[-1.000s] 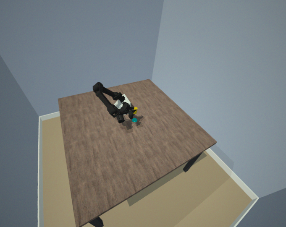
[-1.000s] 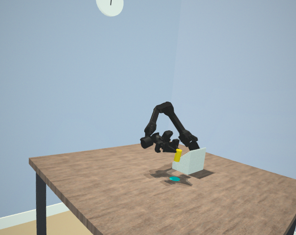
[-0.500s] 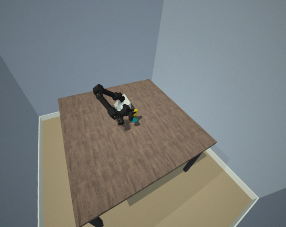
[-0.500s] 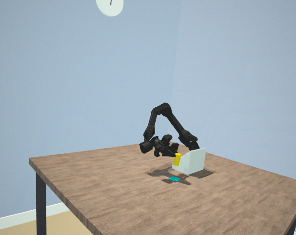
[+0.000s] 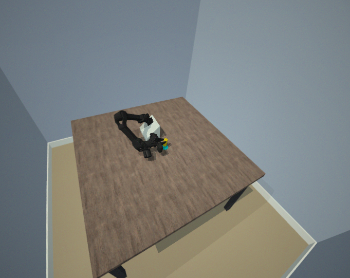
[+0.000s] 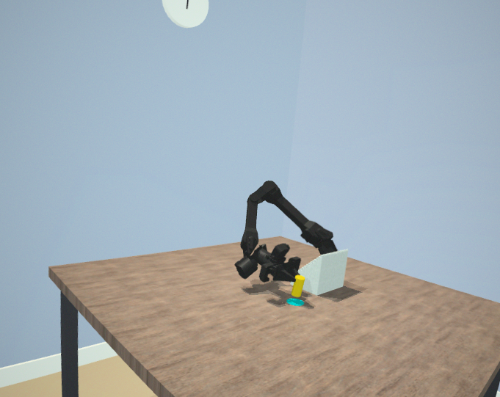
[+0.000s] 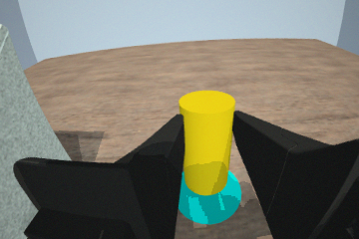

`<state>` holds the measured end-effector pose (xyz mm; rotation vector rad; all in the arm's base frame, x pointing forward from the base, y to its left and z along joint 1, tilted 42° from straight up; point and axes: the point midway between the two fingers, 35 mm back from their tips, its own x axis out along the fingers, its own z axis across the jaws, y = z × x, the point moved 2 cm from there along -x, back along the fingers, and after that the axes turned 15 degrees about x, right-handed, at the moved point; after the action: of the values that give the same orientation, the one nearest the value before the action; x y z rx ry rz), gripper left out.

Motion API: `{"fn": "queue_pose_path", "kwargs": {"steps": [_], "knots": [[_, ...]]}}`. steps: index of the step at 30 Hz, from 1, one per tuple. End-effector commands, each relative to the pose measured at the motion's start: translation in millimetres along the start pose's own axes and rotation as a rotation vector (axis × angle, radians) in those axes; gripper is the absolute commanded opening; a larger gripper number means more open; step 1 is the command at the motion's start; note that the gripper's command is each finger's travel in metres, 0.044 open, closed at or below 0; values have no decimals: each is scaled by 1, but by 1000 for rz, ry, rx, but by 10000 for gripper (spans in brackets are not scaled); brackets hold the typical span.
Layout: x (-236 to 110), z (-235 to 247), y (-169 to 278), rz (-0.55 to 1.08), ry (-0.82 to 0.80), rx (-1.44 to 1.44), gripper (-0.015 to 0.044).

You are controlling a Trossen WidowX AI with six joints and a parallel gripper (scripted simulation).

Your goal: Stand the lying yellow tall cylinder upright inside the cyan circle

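Jaws: the black parallel-jaw gripper [image 7: 208,155] is clamped on the yellow tall cylinder [image 7: 205,135].
Cylinder: upright — over the flat cyan circle [image 7: 210,203]; contact unclear.
Circle: on the brown wooden tabletop [image 6: 214,326], near a pale grey block [image 6: 327,273].

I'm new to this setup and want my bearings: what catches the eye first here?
The yellow cylinder stands out, held upright between the black tool's fingers, right over the cyan circle on the brown table. Just behind them sits a pale wedge-shaped block, near the arm's base.
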<state>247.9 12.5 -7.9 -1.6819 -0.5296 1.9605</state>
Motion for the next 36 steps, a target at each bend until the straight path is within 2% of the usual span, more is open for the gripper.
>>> {"fn": "queue_pose_path", "kwargs": {"steps": [1, 16, 27, 32, 36], "knots": [[1, -3, 7, 2, 4, -6, 105], [6, -7, 17, 1, 0, 1, 105], [6, -7, 17, 1, 0, 1, 394], [6, -6, 16, 1, 0, 1, 400], [1, -3, -5, 5, 1, 10, 400]]}}
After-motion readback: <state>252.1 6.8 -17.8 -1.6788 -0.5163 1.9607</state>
